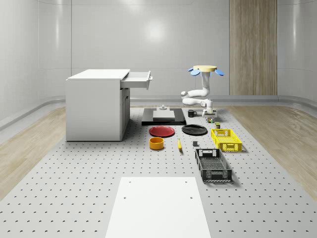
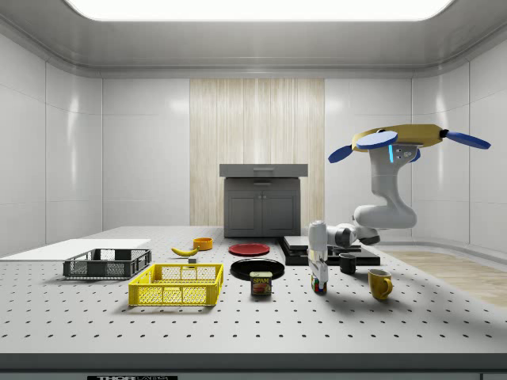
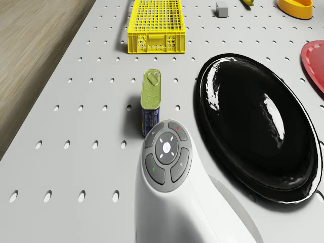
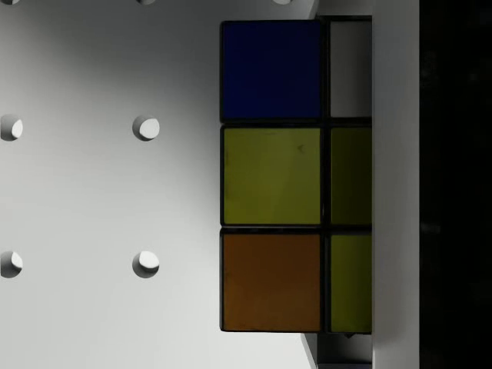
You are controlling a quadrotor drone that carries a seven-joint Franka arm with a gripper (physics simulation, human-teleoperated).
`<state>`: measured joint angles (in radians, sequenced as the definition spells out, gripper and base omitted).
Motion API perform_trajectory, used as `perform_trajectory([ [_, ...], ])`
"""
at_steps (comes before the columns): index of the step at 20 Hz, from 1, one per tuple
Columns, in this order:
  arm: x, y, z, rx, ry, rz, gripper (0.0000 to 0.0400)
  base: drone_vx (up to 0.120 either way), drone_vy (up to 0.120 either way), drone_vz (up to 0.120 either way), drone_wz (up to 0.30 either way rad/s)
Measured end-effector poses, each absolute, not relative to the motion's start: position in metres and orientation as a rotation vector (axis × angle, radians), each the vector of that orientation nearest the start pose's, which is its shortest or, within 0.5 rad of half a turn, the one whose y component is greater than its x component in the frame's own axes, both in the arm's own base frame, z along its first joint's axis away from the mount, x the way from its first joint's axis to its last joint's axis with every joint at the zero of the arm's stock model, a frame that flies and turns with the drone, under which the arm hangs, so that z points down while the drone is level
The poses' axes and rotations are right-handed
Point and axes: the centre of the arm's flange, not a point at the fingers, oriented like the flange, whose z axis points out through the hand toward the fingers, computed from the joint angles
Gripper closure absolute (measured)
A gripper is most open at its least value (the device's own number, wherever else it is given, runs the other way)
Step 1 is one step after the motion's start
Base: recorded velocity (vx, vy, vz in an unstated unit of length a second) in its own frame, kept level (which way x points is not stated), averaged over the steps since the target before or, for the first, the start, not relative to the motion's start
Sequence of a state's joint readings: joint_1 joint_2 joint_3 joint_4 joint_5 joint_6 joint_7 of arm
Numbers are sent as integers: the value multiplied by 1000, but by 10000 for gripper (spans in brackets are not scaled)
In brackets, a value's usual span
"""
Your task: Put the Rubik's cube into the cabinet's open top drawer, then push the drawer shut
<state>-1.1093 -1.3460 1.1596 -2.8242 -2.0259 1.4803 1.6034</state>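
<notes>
The Rubik's cube (image 2: 318, 286) rests on the perforated table (image 2: 412, 324), near the whole-scene view's right side (image 1: 210, 120). My gripper (image 2: 318, 273) points straight down, right over the cube. In the wrist view the cube (image 4: 270, 177) shows blue, yellow and orange tiles, with white gripper housing (image 4: 396, 184) hiding its far column. The drone (image 2: 404, 138) hovers above the table beside the cube, its arm (image 2: 384, 214) bent down toward it. The white cabinet (image 1: 94, 106) stands at the whole-scene view's left, with its top drawer (image 1: 138, 79) pulled open.
A tin can (image 3: 150, 101) stands beside the cube, next to a black plate (image 3: 258, 126). A yellow crate (image 1: 226, 139), black crate (image 1: 213, 165), red plate (image 1: 162, 131), orange bowl (image 1: 156, 143) and banana (image 1: 179, 145) lie on the table. A yellow mug (image 2: 380, 283) and black mug (image 2: 347, 263) sit nearby.
</notes>
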Motion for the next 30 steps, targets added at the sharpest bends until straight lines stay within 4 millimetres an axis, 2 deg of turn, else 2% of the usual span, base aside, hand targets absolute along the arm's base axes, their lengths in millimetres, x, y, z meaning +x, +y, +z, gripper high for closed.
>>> perform_trajectory([
  [3, 312, 8, 547, 1, -2, 785, 36, 0, 0, 0, 0],
  [6, 312, 8, 548, 1, -2, 785, 57, 0, 0, 0, 0],
  [12, 313, 8, 546, 1, -2, 786, 72, 0, 0, 0, 0],
  [17, 313, 8, 530, 3, -4, 786, 77, 0, 0, 0, 0],
  [23, 313, 8, 508, 4, -5, 785, 79, 0, 0, 120, 0],
  [30, 313, 8, 499, 5, -6, 785, 79, 0, 0, 120, 0],
])
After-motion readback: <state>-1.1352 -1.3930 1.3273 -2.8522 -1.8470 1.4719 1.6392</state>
